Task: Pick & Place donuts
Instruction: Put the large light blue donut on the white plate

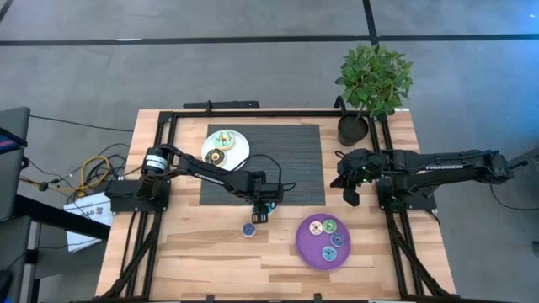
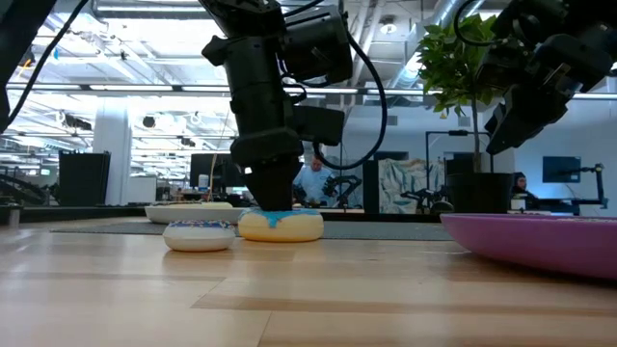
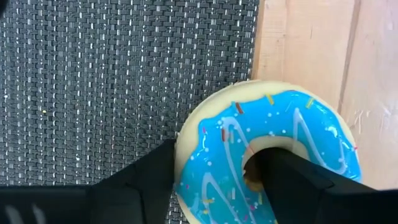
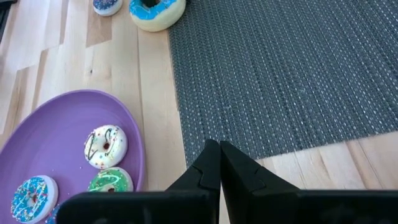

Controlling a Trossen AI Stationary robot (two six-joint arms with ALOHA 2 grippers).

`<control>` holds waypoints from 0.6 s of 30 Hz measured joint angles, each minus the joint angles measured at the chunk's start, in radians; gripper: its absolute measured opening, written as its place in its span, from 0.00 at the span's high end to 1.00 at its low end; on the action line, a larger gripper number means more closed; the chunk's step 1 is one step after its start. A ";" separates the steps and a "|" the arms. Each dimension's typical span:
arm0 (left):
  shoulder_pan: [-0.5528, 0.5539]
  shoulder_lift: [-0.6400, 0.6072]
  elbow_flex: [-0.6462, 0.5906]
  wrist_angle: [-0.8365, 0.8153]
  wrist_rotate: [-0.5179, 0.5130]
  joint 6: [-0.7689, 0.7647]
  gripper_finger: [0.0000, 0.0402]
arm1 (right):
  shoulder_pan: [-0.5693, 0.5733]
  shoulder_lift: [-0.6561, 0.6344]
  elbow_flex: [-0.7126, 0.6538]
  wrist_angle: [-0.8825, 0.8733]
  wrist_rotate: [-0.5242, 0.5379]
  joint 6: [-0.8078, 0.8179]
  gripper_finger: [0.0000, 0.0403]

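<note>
The donuts are spread over three spots: the blue-iced donut point(image 3: 267, 155) lies flat, icing up, hole pointing straight up, half on the edge of the grey woven mat point(image 3: 112, 81) and half on the wooden table point(image 1: 210, 252). Being a ring, it has no long axis. The left gripper point(image 3: 214, 180) stands over it with its jaws parted, one finger down in the hole and the other outside the rim. A purple-iced donut point(image 1: 249, 229) sits just beside it on bare wood. Others rest on the white plate point(image 1: 239, 151) and the purple plate point(image 1: 307, 244). The right gripper point(image 4: 219, 163) hangs closed and empty above bare wood just off the mat's right edge. A potted plant point(image 1: 370, 84) stands at the table's corner; an office room shows behind.
</note>
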 joint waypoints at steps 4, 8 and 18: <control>-0.001 0.000 0.000 0.000 0.011 0.000 0.55 | 0.000 0.000 0.000 0.000 0.000 -0.001 1.00; -0.001 0.000 -0.001 -0.001 0.016 0.001 0.61 | 0.000 0.000 0.000 0.000 0.000 -0.001 1.00; 0.015 0.006 0.154 -0.151 -0.053 0.048 0.63 | 0.000 0.000 0.000 0.000 0.000 0.000 1.00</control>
